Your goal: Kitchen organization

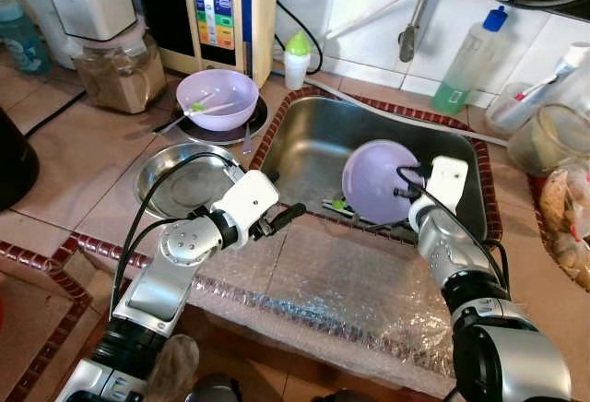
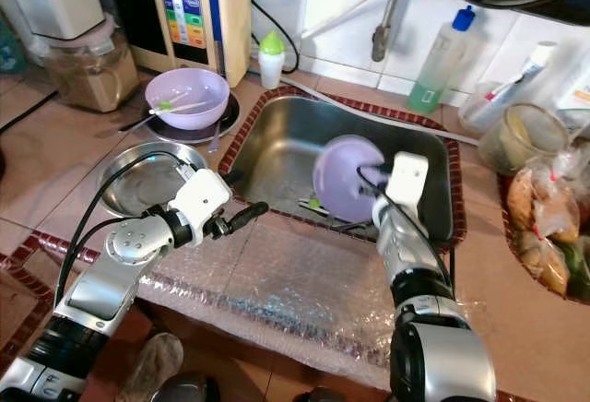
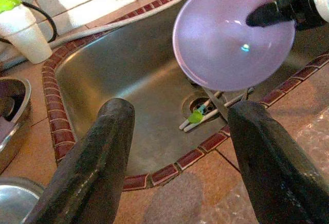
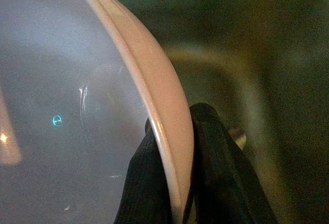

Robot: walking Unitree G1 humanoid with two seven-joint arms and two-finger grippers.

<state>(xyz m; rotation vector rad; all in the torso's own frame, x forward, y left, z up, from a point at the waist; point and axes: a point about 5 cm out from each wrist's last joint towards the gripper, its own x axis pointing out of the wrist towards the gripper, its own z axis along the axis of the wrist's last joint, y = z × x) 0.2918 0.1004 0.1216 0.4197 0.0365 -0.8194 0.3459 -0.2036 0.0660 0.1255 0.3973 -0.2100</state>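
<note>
A purple bowl (image 1: 376, 181) stands tilted on its edge inside the steel sink (image 1: 304, 135). My right gripper (image 1: 406, 183) is shut on its rim, and the right wrist view shows both black fingers (image 4: 211, 172) pinching that rim (image 4: 169, 116). In the left wrist view the same bowl (image 3: 226, 39) hangs above the drain. Green-tipped utensils (image 3: 198, 115) lie there on the sink floor. My left gripper (image 1: 284, 197) hovers open over the sink's front left edge with nothing between its fingers (image 3: 103, 152).
A second purple bowl (image 1: 218, 98) with utensils sits on a steel plate behind the sink's left corner. A steel bowl (image 1: 180, 179) lies left of the sink. Bubble wrap (image 1: 332, 291) covers the front counter. Bottles (image 1: 466, 70) and a jar (image 1: 544, 135) stand at the back right.
</note>
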